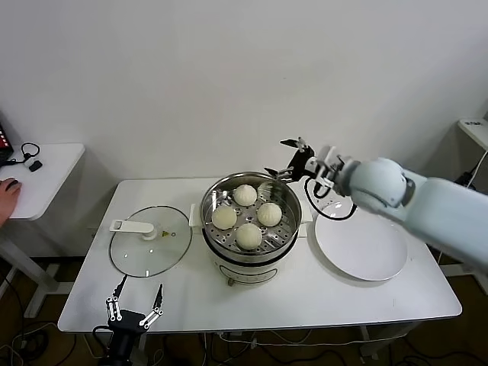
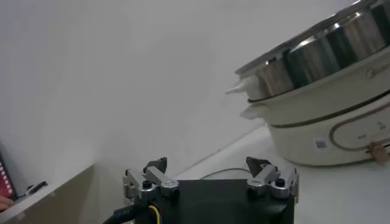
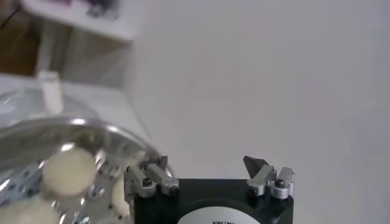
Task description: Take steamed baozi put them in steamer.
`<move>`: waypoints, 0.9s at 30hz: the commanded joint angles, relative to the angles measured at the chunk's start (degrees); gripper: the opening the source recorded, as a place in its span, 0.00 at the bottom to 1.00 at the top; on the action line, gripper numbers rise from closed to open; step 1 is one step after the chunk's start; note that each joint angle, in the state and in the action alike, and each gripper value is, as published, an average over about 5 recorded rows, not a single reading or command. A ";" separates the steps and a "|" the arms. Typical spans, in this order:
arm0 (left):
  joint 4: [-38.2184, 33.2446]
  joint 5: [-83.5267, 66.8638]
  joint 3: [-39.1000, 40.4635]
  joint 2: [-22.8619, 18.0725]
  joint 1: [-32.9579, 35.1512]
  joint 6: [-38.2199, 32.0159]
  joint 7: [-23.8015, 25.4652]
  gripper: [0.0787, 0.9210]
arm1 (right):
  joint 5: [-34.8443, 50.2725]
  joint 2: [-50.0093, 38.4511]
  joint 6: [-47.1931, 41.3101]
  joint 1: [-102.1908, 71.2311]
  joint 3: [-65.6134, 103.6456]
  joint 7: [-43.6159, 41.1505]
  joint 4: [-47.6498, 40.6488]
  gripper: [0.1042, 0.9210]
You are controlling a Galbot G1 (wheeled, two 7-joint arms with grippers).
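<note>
While all four baozi (image 1: 245,215) sit inside the steamer (image 1: 251,229), the right gripper (image 1: 285,157) hangs just behind the pot's far rim, claws wide apart and holding nothing. The white plate (image 1: 363,248) beside it looks bare. The left gripper (image 1: 134,304) waits low by the table's front edge, also spread apart.

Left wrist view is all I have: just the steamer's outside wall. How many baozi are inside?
Observer: Four steamed baozi sit on the perforated tray of the steamer.
Operator: Anything left on the plate?
Observer: The white plate right of the steamer is bare.
Operator: Where's the right gripper?
Observer: The right gripper hangs open and empty above the steamer's far right rim.
Operator: And the lid?
Observer: The glass lid lies flat on the table, left of the steamer.
</note>
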 commanded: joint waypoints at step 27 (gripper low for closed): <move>1.36 -2.44 0.83 -2.80 -1.06 -1.07 -2.46 0.88 | -30.04 48.61 56.99 -107.49 81.35 1.29 8.01 0.88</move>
